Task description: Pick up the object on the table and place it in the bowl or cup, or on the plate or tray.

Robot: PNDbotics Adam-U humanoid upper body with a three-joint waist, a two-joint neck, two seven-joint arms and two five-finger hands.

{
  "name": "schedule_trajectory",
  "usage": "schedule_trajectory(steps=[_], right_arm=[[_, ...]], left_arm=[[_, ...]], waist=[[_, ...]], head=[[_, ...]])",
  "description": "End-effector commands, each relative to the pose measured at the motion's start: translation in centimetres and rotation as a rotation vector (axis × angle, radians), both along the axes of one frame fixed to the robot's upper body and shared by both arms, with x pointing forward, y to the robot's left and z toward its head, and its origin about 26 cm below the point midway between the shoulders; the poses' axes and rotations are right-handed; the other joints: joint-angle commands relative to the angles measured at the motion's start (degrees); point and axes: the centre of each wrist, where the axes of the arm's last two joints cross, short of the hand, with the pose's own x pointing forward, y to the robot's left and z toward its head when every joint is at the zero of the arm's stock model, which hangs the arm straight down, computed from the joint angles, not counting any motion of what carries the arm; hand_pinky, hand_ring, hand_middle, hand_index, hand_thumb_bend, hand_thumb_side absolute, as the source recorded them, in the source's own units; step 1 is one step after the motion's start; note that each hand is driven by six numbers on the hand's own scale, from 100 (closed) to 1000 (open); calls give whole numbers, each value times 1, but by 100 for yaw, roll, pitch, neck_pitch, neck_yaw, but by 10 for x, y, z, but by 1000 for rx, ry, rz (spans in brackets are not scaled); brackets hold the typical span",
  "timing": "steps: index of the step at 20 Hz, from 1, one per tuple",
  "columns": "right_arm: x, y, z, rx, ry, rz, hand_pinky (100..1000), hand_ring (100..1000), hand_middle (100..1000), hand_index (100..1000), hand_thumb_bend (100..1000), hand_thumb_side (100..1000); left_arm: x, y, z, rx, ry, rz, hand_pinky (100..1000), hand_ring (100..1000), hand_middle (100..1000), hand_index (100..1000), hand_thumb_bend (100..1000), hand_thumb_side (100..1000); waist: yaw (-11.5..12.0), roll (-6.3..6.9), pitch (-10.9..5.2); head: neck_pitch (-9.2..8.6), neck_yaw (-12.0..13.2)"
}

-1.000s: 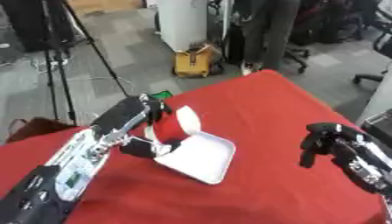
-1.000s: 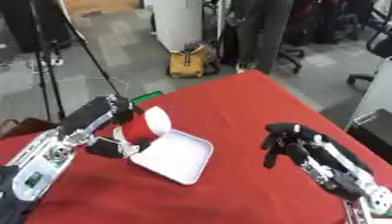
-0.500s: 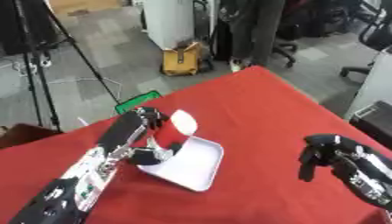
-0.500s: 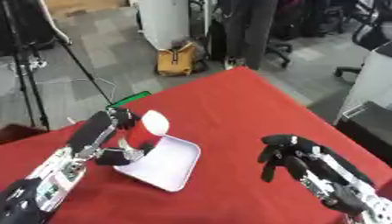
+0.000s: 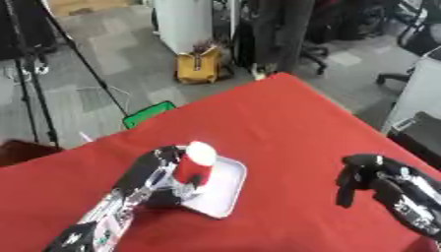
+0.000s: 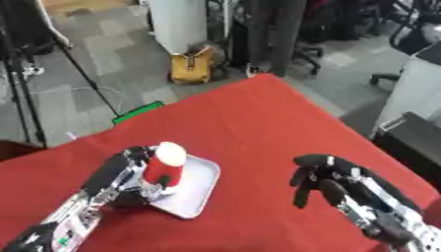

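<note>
A red object with a white top stands upright over the near left part of a white rectangular tray on the red table. My left hand comes in from the lower left, its fingers curled round the red object. Whether the object rests on the tray or hangs just above it I cannot tell. My right hand hovers over the table at the right, away from the tray, fingers bent downward and holding nothing.
The table's far corner points up toward a grey floor with a yellow bag, a green item, a tripod and office chairs. A person's legs stand beyond the table.
The camera's view has stayed about the same. My left hand keeps hold of the red object at the tray. The right hand has hardly moved.
</note>
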Motion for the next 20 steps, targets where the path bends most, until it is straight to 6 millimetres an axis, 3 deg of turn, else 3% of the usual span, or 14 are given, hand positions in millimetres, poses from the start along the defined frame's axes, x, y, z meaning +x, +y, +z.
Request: schedule_trajectory(steps=[1, 2, 3, 7, 12, 13, 17, 20], right_arm=[[-1, -2, 11, -52, -111, 35, 525, 496, 631, 870, 100, 598], [-1, -3, 11, -52, -110, 34, 525, 496, 631, 870, 100, 598], [-1, -3, 11, -51, -109, 33, 525, 496, 632, 870, 100, 597], [-1, -4, 10, -52, -106, 29, 526, 496, 632, 870, 100, 597], [-1, -7, 7, -49, -101, 21, 526, 497, 632, 869, 100, 596], [-1, -7, 6, -48, -99, 19, 527, 498, 632, 869, 100, 594], [-2, -13, 4, -40, -88, 3, 528, 499, 633, 869, 100, 592], [-5, -23, 0, -43, -70, -26, 529, 500, 633, 869, 100, 590]], left_arm=[[2, 3, 4, 4, -19, -7, 742, 763, 777, 900, 648, 787], [2, 4, 3, 2, -19, -10, 742, 763, 777, 900, 648, 787], [2, 5, 4, -5, -29, -14, 839, 838, 843, 940, 727, 877], [0, 9, 22, -79, -128, -45, 874, 869, 864, 952, 737, 941], [-10, 15, 57, -171, -247, -84, 863, 862, 858, 943, 759, 894], [-13, 17, 67, -200, -275, -97, 840, 851, 850, 933, 782, 844], [-50, 32, 108, -354, -359, -163, 800, 818, 820, 912, 755, 795], [-97, 45, 118, -439, -311, -215, 771, 792, 792, 890, 704, 807]], waist=[[-2, -67, -78], [4, -70, -80], [17, -75, -84], [86, -101, -112], [185, -154, -167], [235, -176, -190], [534, -266, -286], [909, -319, -398]], head=[[-62, -17], [-59, -24], [-57, -31], [-43, -78], [-18, -159], [-10, -180], [23, -283], [88, -444]])
